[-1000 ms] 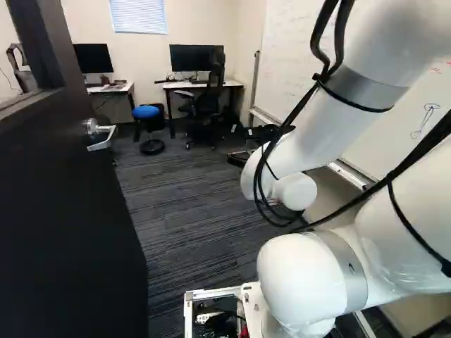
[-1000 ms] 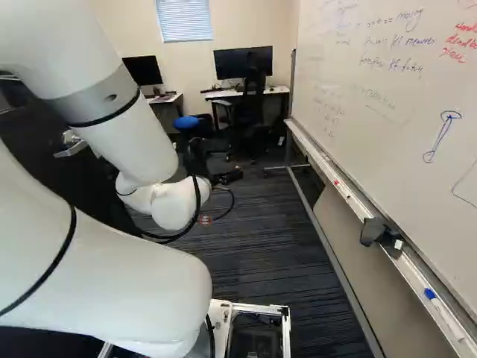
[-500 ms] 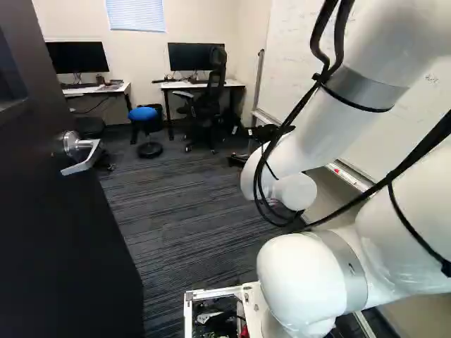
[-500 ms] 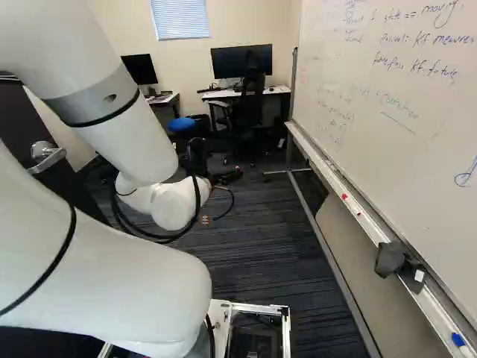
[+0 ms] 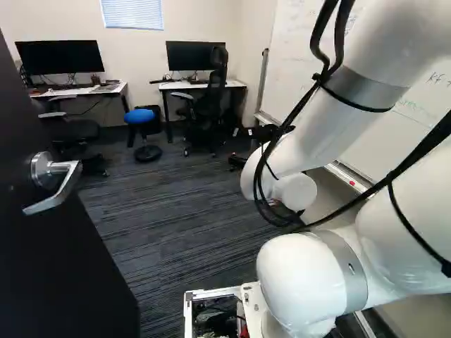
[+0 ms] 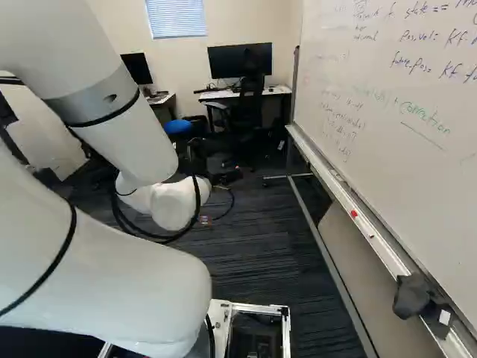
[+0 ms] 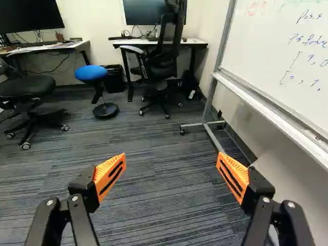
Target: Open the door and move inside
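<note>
- Left base view: the black claw [image 5: 238, 146] is out ahead at the end of the white arm [image 5: 317, 134], over the carpet [image 5: 176, 218].
- Same view: the dark door [image 5: 56, 260] stands open to the claw's left and closer to the base, its silver lever handle [image 5: 55, 184] also left of the claw.
- Right base view: the whiteboard [image 6: 387, 97] runs along the claw's right; a dark object [image 6: 417, 297] rests on its tray [image 6: 380, 246], nearer the base than the claw.
- Wrist view: the claw [image 7: 171, 156] is spread wide, orange pads [image 7: 110, 175] well apart, with carpet showing through the gap.
- Same view: ahead of the claw are a blue-seated stool [image 7: 91, 73] and a black office chair [image 7: 160, 69] by a desk [image 7: 197, 43]; another chair [image 7: 25, 88] is ahead and to the left.
</note>
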